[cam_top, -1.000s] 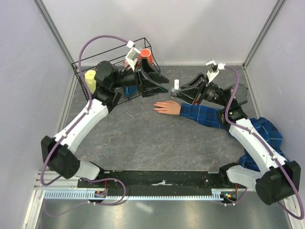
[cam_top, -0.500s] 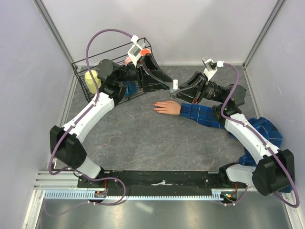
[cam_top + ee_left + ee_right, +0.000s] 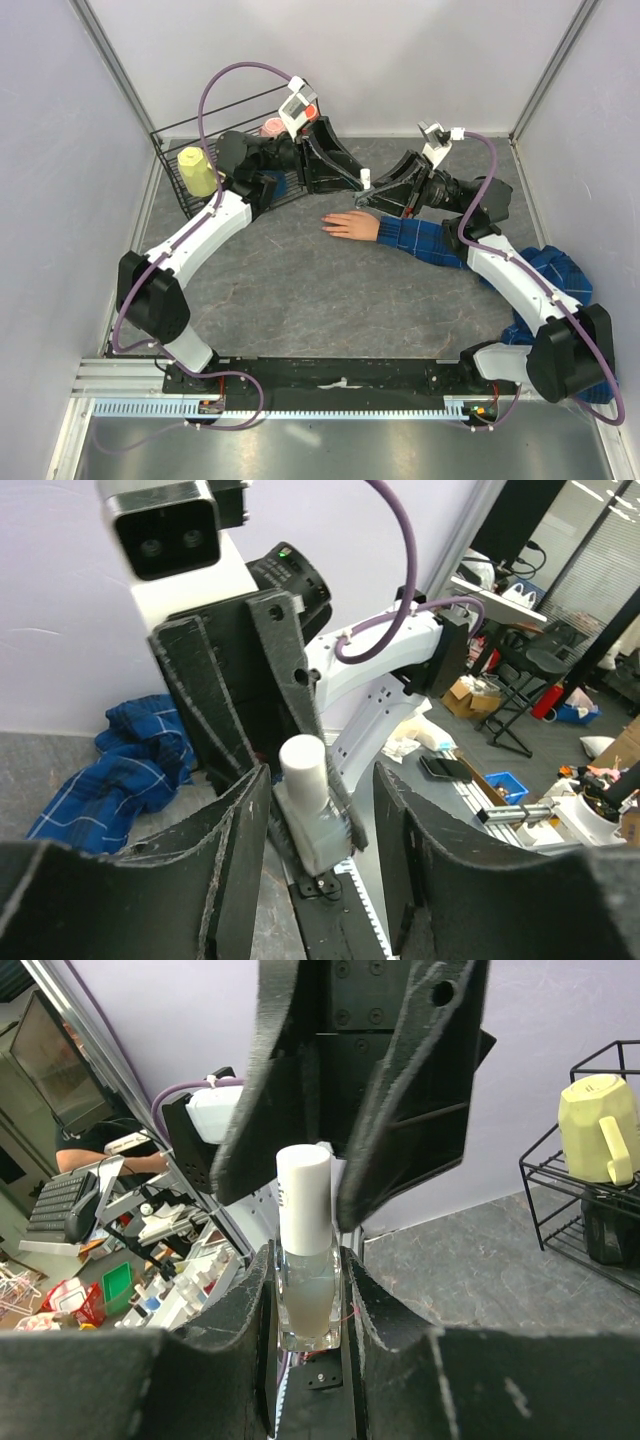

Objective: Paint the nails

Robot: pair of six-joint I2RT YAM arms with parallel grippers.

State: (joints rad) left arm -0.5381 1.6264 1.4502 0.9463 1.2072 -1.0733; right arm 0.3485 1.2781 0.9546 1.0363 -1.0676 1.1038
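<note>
A small clear bottle (image 3: 306, 1295) with a white cap (image 3: 303, 1200) stands upright in my right gripper (image 3: 305, 1260), which is shut on its glass body. My left gripper (image 3: 320, 805) is open, and its fingers straddle the white cap (image 3: 302, 770) with a gap on the right side. In the top view both grippers meet above the table, left gripper (image 3: 358, 180) and right gripper (image 3: 376, 197). The peach-pink fake hand (image 3: 350, 225) lies flat just in front of them, ending a blue plaid sleeve (image 3: 425, 241). Its nails at the fingertips (image 3: 326, 226) are too small to make out.
A black wire basket (image 3: 170, 160) at the back left holds a yellow mug (image 3: 197, 170) and an orange cup (image 3: 274, 127). The rest of the plaid shirt (image 3: 555, 280) is bunched at the right beside the right arm. Walls close in the table on three sides.
My left arm has edged right, closer to the bottle, and its jaws have narrowed round the cap. The right gripper has kept hold of the bottle, barely moving.
</note>
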